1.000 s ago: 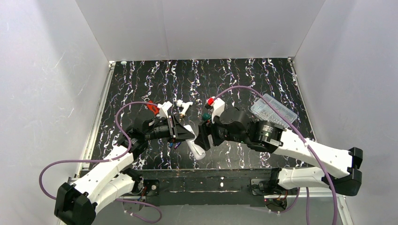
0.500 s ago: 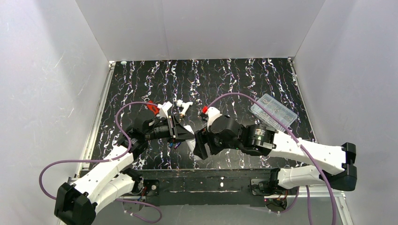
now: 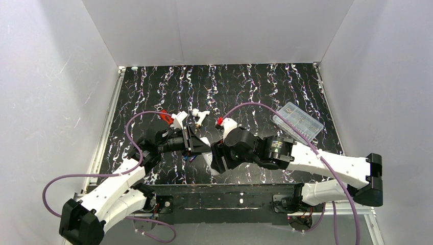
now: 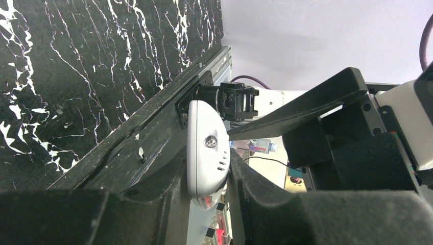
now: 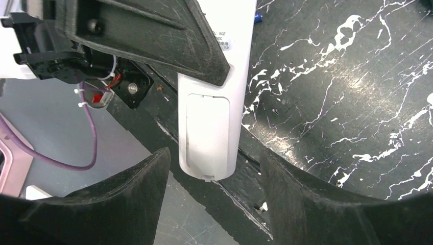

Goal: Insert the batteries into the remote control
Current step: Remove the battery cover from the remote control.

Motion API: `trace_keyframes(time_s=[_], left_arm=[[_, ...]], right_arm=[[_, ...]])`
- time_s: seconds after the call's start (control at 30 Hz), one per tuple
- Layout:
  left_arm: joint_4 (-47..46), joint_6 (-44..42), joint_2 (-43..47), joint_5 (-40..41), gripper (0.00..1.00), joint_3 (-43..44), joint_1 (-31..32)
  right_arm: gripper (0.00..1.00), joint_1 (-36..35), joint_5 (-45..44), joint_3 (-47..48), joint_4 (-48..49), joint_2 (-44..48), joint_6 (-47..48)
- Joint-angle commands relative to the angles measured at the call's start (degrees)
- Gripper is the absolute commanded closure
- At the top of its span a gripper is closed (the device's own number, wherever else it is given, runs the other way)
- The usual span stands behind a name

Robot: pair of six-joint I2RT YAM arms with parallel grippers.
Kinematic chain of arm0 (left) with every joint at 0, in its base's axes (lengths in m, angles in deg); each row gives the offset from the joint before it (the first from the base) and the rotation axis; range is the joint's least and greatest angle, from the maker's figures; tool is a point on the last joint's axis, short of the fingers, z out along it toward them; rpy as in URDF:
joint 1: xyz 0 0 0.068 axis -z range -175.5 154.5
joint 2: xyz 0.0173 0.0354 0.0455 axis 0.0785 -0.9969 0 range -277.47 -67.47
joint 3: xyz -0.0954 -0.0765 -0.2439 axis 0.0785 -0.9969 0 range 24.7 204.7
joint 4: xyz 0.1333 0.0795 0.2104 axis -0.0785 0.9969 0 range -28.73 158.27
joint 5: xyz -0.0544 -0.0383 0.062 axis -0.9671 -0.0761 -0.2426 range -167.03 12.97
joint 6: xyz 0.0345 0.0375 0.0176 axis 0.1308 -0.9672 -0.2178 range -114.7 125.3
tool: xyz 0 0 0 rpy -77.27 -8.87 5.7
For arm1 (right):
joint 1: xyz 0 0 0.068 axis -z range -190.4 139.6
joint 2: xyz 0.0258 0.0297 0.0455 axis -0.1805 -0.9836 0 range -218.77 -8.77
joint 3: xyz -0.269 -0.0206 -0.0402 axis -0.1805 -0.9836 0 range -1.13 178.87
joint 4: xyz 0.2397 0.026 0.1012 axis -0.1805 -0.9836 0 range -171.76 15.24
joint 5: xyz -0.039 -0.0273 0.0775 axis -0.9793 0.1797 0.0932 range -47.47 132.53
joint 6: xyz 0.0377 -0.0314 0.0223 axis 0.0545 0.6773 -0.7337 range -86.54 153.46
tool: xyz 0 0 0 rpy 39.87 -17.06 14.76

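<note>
- Your two arms reach inward and meet low over the near edge of the bench (image 3: 255,87), wrists facing each other.
- A clear box (image 3: 297,120) and a white pipe fitting (image 3: 200,117) lie farther back, apart from both.
- Your left gripper (image 4: 224,153) is clenched on the remote control (image 5: 212,127). Your right gripper (image 5: 214,163) is released, with one finger on either side of the remote's free end and not touching it.

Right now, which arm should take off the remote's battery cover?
Probably right. The left gripper is shut on the remote, steadying it; the open right gripper flanks its end with the battery cover.
</note>
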Motion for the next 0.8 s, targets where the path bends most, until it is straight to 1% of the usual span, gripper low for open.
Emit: trace_keyframes(time_s=[0.0, 0.13, 0.57, 0.77], left_arm=[[-0.84, -0.89, 1.10, -2.93, 1.00, 1.40, 0.04], [-0.90, -0.75, 1.02, -3.00, 1.00, 1.49, 0.04], [-1.05, -0.73, 0.89, -3.36, 1.00, 1.57, -0.01], [-1.12, -0.71, 0.61, -3.33, 1.00, 1.65, 0.04]], right_arm=[[0.29, -0.21, 0.64, -0.56, 2.17, -0.99, -0.39], [0.33, -0.21, 1.02, -0.29, 2.41, -1.64, 0.03], [0.53, -0.21, 1.42, -0.06, 2.17, -2.05, 1.10], [0.58, -0.21, 1.71, -0.01, 2.15, -1.68, 1.70]])
